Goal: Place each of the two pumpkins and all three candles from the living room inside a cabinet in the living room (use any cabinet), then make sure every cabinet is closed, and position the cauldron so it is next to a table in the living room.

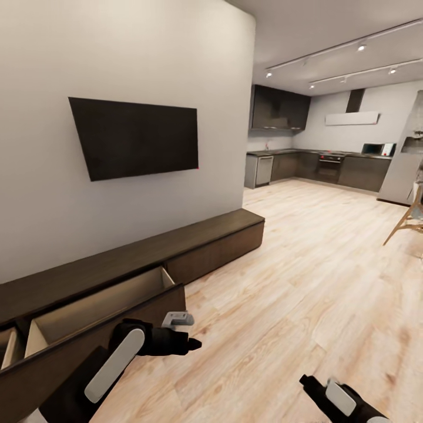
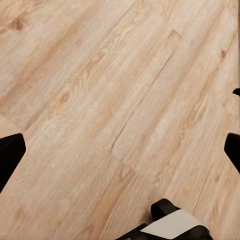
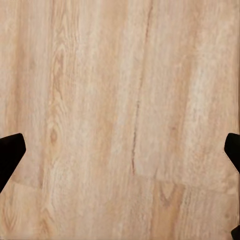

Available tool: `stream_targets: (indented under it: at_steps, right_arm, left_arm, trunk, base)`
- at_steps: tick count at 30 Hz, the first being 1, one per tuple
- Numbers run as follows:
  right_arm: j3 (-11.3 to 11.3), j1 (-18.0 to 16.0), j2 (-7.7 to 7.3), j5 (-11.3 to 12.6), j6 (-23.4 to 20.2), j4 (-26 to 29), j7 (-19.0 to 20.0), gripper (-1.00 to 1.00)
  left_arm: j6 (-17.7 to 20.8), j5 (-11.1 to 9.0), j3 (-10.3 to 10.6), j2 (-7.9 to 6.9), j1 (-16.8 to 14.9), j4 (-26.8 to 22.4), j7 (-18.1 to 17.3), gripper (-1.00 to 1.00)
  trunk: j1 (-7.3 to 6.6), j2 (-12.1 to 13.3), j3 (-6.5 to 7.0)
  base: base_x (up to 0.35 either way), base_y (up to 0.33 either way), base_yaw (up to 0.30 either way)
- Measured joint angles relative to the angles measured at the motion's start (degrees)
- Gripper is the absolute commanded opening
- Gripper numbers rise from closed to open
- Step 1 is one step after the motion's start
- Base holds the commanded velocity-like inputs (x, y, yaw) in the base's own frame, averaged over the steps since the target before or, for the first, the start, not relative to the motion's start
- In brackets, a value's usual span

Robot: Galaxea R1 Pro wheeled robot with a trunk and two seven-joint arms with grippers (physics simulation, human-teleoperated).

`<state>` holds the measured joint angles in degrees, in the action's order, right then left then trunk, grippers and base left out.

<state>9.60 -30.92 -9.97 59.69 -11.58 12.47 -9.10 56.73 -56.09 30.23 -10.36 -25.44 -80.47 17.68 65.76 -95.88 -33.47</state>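
Note:
The cabinet (image 1: 211,235) is a long, low, dark brown unit along the wall under the TV. One of its drawers (image 1: 100,308) stands pulled out, and its pale wood interior looks bare. A second open drawer (image 1: 8,348) is cut off by the picture's left edge. My left gripper (image 1: 192,344) hovers over the floor just in front of the open drawer; in the left wrist view it (image 2: 120,152) is open over bare planks. My right gripper (image 1: 306,382) is low on the right and open over the floor (image 3: 120,150). The pumpkins, candles and cauldron are out of view.
A black TV (image 1: 138,136) hangs on the white wall. A dark grey kitchen (image 1: 320,164) lies at the back. Wooden chair legs (image 1: 405,220) stand at the right edge. Light wood floor (image 1: 305,276) stretches between. A black and white robot part (image 2: 175,226) is near the left gripper.

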Motion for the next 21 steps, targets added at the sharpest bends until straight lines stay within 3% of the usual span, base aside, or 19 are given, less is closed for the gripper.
stream_targets:
  at_steps: [6,21]
  right_arm:
    - [4.03,-0.01,0.00,0.30,-0.44,1.62,-0.45,1.00]
    - [4.58,-0.01,0.04,0.36,-0.23,1.76,-2.94,1.00]
  left_arm:
    - [0.00,0.00,0.04,-0.02,0.00,-0.04,0.00,1.00]
    - [0.00,0.25,-0.51,-0.28,0.01,-0.58,0.00,1.00]
  trunk:
    - [0.00,0.00,0.45]
    - [-0.01,0.00,1.08]
  base:
    - [0.000,0.000,-0.161]
    - [0.011,0.000,-0.074]
